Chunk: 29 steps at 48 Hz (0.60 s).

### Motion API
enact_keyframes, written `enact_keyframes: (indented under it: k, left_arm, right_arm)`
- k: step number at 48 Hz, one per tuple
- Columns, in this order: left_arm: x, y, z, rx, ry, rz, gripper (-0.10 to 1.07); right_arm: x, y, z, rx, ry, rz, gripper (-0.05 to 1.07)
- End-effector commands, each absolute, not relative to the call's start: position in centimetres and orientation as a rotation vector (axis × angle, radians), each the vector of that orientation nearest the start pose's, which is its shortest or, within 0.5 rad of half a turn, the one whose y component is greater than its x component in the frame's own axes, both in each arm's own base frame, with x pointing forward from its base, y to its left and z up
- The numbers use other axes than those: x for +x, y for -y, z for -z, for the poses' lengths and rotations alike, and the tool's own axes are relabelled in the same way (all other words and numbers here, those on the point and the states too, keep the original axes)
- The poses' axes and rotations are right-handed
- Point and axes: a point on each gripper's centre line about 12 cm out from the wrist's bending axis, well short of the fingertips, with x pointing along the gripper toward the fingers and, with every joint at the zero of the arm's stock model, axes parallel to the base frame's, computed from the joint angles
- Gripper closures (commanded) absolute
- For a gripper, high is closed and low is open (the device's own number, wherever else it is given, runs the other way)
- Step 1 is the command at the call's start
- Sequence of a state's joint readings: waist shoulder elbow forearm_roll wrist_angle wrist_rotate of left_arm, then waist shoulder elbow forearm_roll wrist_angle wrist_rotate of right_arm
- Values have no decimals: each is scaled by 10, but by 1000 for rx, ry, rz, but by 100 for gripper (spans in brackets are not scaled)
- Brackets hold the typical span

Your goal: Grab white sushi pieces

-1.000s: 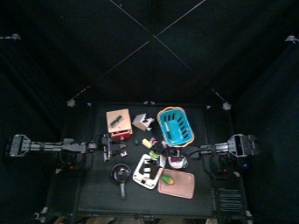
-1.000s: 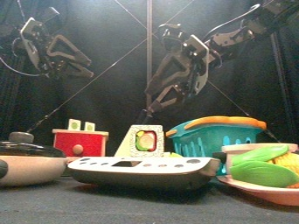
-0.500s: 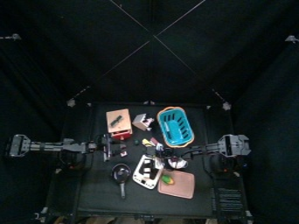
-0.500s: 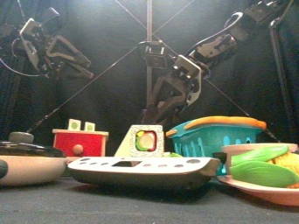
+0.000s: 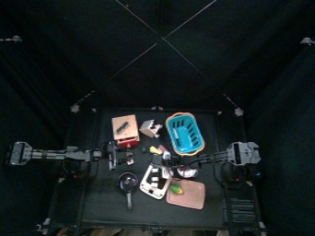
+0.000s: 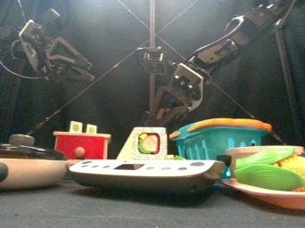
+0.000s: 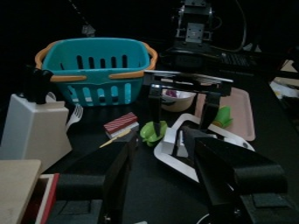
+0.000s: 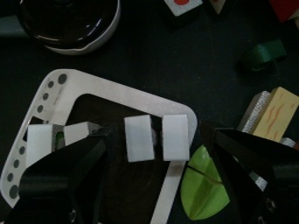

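Observation:
Two white sushi pieces stand side by side on a white perforated tray, with more white pieces at its end. My right gripper hangs open just above the pair, one jaw to each side, holding nothing. It shows above the tray in the top view and in the front view. My left gripper is open and empty, resting at the table's left, facing the right gripper.
A teal basket stands behind the tray and a pink plate with green vegetables to its right. A black pan, a red box, a green-centred sushi roll and a white knife block stand nearby.
My right arm has reached further left and lowered its gripper over the white tray. The left arm has not moved.

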<state>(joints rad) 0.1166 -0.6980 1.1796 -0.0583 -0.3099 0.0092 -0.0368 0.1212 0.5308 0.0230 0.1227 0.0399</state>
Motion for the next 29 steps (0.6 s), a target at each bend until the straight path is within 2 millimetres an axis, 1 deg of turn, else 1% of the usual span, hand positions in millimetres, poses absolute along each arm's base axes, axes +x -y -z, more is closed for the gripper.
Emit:
enact_keyframes:
  k: [1, 29]
  left_arm:
    - [235, -30, -241, -54, -149, -140, 14]
    - [234, -30, -239, -55, -154, -140, 14]
  right_arm:
    - [424, 16, -168, 75, -730, 57, 0]
    - [427, 17, -161, 76, -744, 59, 0]
